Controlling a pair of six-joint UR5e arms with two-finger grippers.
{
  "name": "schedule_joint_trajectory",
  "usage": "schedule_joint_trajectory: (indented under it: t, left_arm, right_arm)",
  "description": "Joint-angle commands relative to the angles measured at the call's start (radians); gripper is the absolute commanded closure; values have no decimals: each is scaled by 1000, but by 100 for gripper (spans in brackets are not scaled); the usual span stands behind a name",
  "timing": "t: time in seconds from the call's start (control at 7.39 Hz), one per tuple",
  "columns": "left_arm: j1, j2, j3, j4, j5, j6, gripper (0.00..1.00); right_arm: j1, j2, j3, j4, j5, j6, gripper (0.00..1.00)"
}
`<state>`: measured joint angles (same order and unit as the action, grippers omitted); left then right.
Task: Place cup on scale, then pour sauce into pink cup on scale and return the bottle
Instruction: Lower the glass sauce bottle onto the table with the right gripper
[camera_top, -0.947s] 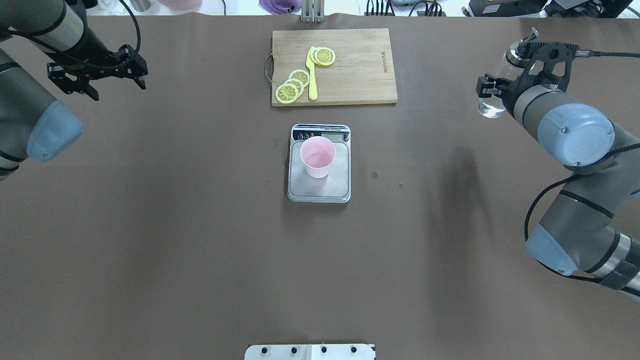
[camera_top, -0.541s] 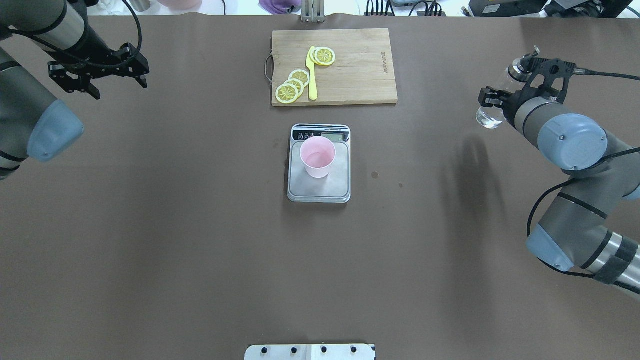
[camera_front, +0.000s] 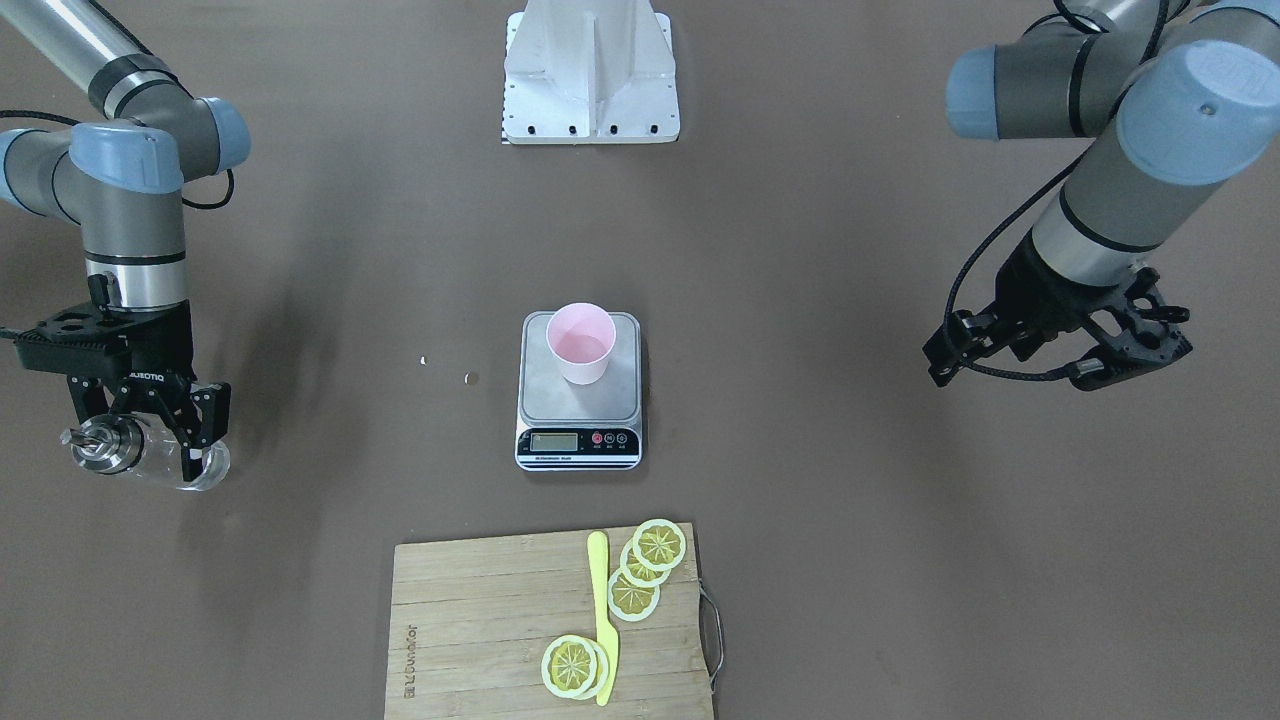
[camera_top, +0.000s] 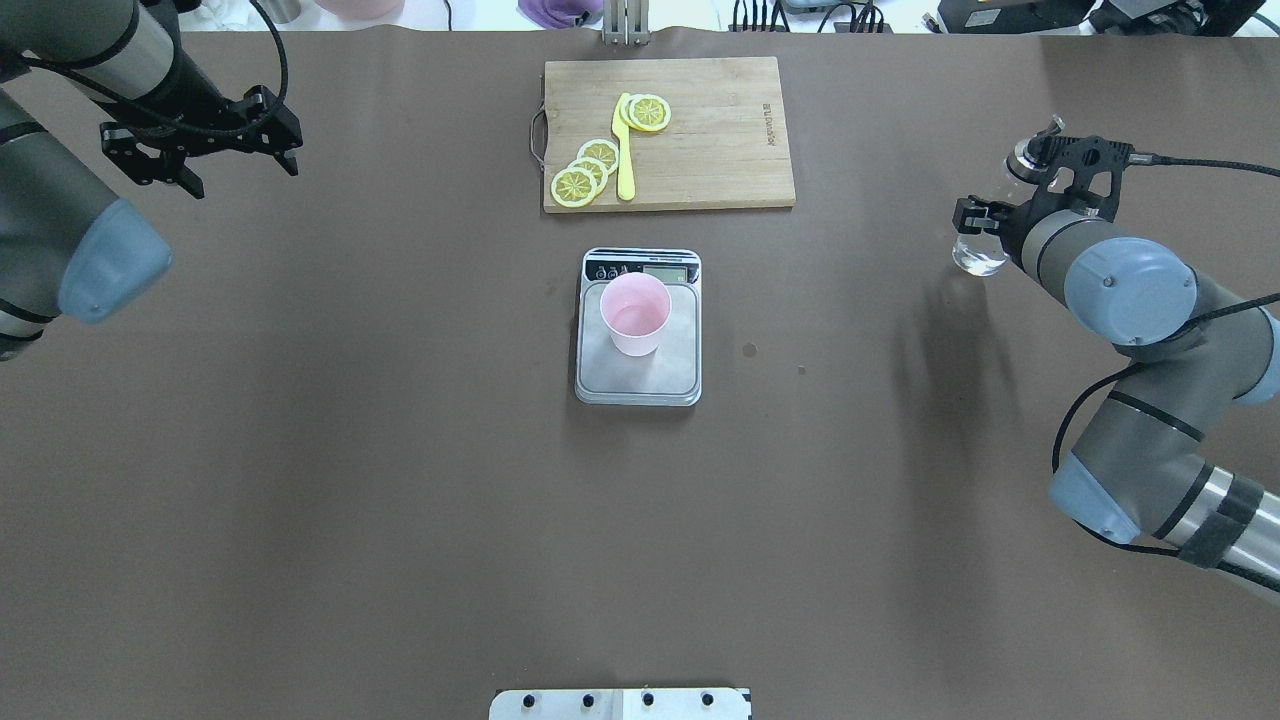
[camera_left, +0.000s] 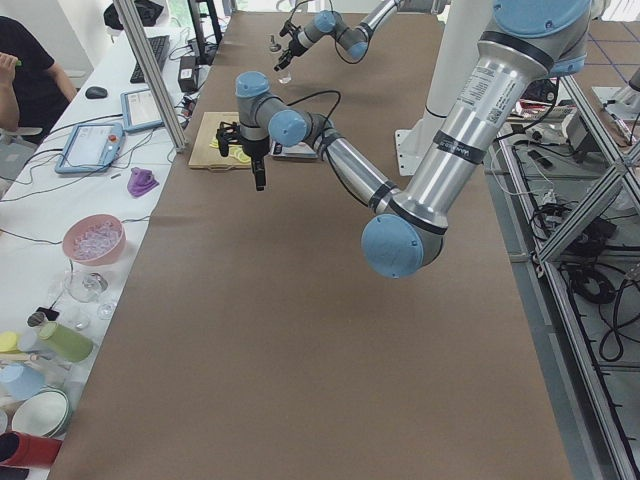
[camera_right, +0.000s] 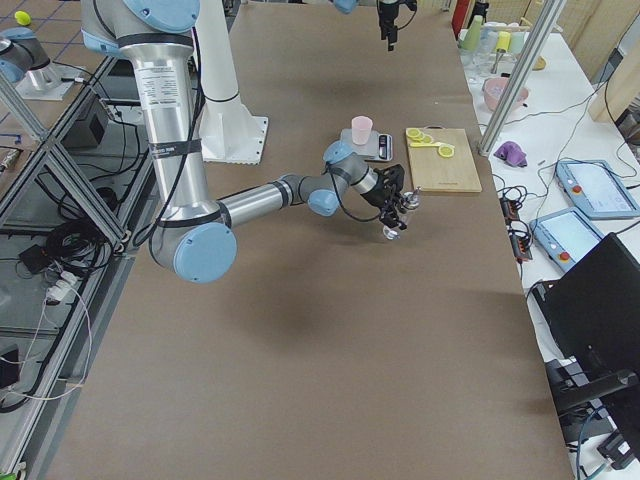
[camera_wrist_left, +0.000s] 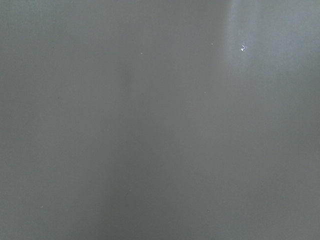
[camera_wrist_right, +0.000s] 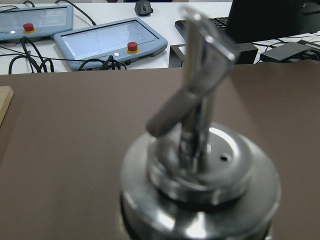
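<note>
Closest, in the right wrist view: blurred shiny metal cap and pour spout of the small clear glass cylindrical bottle (camera_wrist_right: 200, 190), filling the lower centre; grip itself outside that frame; behind, brown table (camera_wrist_right: 60, 125), and along the top edge grey consoles (camera_wrist_right: 110, 37) with red buttons.

Plain only in the front-facing view, lower left: right gripper (camera_front: 155, 440) clenched across the bottle's glass body, cap poking toward the left edge, base toward the right, bottle roughly upright; in the overhead view, the same grasp at the right edge, half hidden by the wrist, with clear liquid (camera_top: 978, 260) showing in the base end.

Further off, mid-frame: small pale pink plastic tumbler (camera_front: 580, 345) upright on the silver-platformed kitchen scale (camera_front: 578, 405), well apart from the bottle; at bottom centre, wooden cutting board (camera_front: 470, 620) bearing lemon slices (camera_front: 645, 570) and yellow knife (camera_front: 600, 600).

Farthest, right side: left gripper (camera_front: 1012, 368) spread wide, holding nothing; in its wrist view, bare table only.
</note>
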<state>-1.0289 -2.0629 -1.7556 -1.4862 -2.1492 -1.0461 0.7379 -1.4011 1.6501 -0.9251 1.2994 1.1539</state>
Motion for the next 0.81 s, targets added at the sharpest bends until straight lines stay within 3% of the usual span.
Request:
schedule_joint_trajectory:
  t: [0.0,0.27,0.41,0.54,0.68]
  left_arm:
    - [1,1,-1,1,0,-2,1]
    - [3,1,2,0,0,0,1]
    - [3,1,2,0,0,0,1]
    - [3,1,2,0,0,0,1]
    - [3,1,5,0,0,0,1]
  right_arm:
    - [-18,4,-22,0,-3,-3,100]
    - [-18,4,-16,0,-2,-63,100]
    - [-20,7,-18,0,-3,-62,49]
    - [-20,7,-18,0,-6,-59,18]
    - [-22,4,-16,0,-8,-53,18]
